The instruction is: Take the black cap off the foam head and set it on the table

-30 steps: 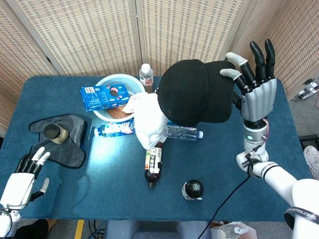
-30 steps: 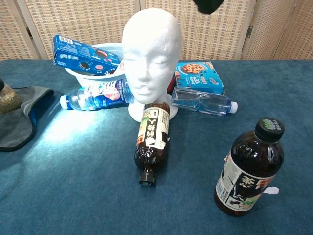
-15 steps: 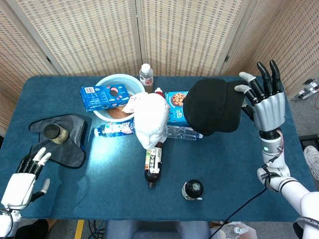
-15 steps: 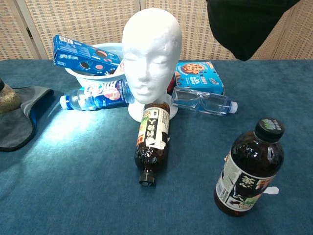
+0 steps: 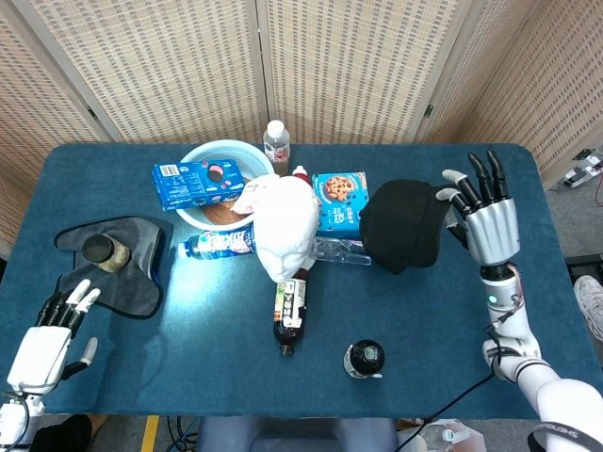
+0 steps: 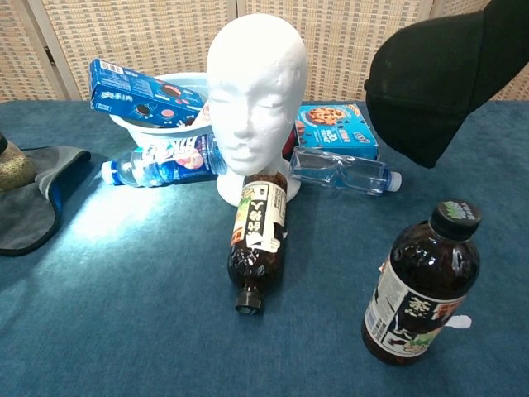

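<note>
Right hand (image 5: 488, 215) upright, pinching black cap (image 5: 403, 224)

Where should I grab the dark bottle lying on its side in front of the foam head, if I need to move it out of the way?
Grip the lying dark bottle around its labelled middle, coming down from above with the fingers across its width. It lies lengthwise, cap towards the robot and base against the foam head, so its long sides and cap end are open. The right hand is busy holding the black cap; the left hand is free.

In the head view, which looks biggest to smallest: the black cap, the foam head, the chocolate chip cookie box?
1. black cap, though it is held up nearer the camera
2. foam head, close behind
3. chocolate chip cookie box, clearly smallest
</note>
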Tool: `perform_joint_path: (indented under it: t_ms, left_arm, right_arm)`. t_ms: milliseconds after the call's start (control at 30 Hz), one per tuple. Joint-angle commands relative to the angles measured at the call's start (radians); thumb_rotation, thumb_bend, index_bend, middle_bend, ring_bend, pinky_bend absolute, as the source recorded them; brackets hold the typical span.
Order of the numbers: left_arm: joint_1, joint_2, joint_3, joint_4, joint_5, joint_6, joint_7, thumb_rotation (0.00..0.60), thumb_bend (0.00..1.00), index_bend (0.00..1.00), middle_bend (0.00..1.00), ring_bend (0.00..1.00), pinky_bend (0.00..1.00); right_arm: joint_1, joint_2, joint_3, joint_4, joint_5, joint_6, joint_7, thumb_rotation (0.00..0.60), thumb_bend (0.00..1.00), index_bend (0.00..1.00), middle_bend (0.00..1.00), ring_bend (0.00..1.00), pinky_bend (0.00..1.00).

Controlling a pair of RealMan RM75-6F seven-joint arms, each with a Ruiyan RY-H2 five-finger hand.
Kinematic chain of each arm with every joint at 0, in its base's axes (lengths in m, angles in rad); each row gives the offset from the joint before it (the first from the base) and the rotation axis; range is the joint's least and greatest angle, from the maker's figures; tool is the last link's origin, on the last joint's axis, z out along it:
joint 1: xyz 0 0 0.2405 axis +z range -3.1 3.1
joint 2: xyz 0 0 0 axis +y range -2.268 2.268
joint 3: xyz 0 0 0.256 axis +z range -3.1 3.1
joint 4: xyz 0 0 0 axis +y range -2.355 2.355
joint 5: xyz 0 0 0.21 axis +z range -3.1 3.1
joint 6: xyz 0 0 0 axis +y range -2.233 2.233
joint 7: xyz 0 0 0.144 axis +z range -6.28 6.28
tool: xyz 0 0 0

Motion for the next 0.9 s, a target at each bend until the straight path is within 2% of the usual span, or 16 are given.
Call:
perform_joint_path:
  t_ms: [33, 300, 633, 900]
  left_arm:
    - [0.001, 0.001, 0.000, 0.001, 0.000, 0.002, -0.002, 0.600, 0.44, 0.00, 0.00, 0.00, 0.00]
    - [0.008, 0.003, 0.002, 0.009, -0.009, 0.006, -0.012, 0.600, 0.44, 0.00, 0.00, 0.00, 0.00]
    - [0.007, -0.004, 0.004, 0.020, -0.007, 0.004, -0.023, 0.600, 0.44, 0.00, 0.00, 0.00, 0.00]
    - [0.008, -0.006, 0.006, 0.021, -0.006, 0.003, -0.023, 0.600, 0.44, 0.00, 0.00, 0.00, 0.00]
  right_arm:
    - [-0.006, -0.053, -0.012, 0.056, 0.002, -0.024, 0.028, 0.600, 0.51, 0.83, 0.35, 0.09, 0.00]
    - [-0.041, -0.116, -0.050, 0.136, -0.013, -0.051, 0.062, 0.600, 0.51, 0.83, 0.35, 0.09, 0.00]
    - [-0.125, -0.122, -0.131, 0.192, -0.056, -0.106, 0.051, 0.600, 0.51, 0.75, 0.32, 0.09, 0.00]
    - [-0.169, -0.084, -0.162, 0.167, -0.059, -0.207, 0.006, 0.600, 0.48, 0.56, 0.20, 0.02, 0.00]
